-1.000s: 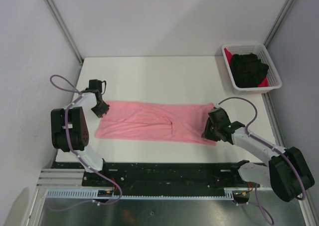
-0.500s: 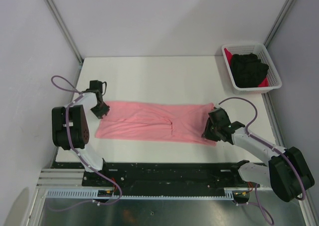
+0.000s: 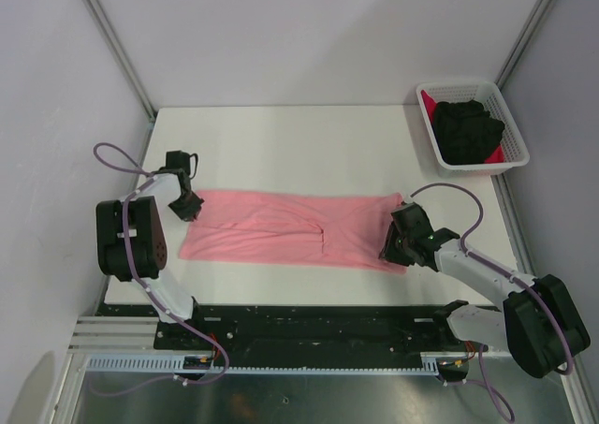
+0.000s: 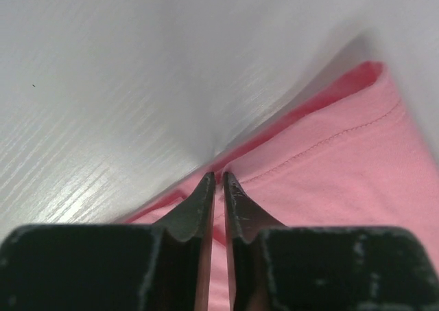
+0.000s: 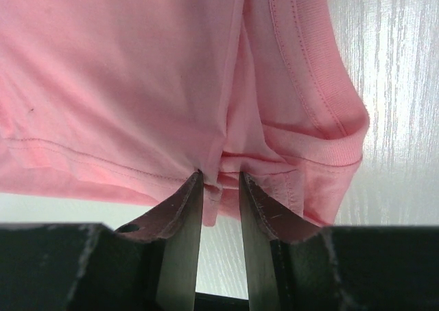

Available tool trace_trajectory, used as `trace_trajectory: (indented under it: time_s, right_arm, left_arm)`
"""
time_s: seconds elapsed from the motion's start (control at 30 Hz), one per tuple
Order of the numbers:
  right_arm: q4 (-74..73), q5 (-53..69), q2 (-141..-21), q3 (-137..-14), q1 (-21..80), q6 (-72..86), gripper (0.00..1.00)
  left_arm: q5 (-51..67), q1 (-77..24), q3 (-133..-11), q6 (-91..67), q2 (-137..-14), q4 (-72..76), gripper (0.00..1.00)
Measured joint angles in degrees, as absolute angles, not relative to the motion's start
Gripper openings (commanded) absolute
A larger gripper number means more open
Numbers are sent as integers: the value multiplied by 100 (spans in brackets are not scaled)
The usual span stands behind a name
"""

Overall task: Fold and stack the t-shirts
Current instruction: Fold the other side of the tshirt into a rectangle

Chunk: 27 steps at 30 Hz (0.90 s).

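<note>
Left pincer [image 4: 219,178] tighter; basket [image 3: 473,168]: probably black shirt [image 3: 468,129]

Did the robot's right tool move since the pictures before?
No. The right tool is in the same spot at the right end of the pink shirt, just as far from the white basket as before.

Lab test cell: bare white table [image 3: 309,148], plain panel walls [image 3: 309,31], aluminium framing [image 3: 109,38].

No legible txt — no labels
</note>
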State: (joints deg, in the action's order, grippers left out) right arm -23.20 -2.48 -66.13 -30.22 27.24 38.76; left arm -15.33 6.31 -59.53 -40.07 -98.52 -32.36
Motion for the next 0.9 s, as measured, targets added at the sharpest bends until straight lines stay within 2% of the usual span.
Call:
trace_trajectory:
  time_s: [0.1,0.2,0.8,0.9]
  right_arm:
    - [-2314,-248,-6632,-3022,2724,3876,32]
    - [-2296,-248,-6648,-3020,2724,3876,32]
    - [-2156,-231,-6731,-2934,2659,3879,32]
    - [-2147,-209,-6731,-2928,2630,3881,31]
  left_arm:
    - [-1542,642,-5955,-4001,-9854,-3236,2]
    - [-1553,648,-5959,-3999,-9852,-3236,0]
    - [-1699,781,-5981,-4003,-9682,-3382,0]
    - [-1686,792,-5981,-4003,-9682,-3382,6]
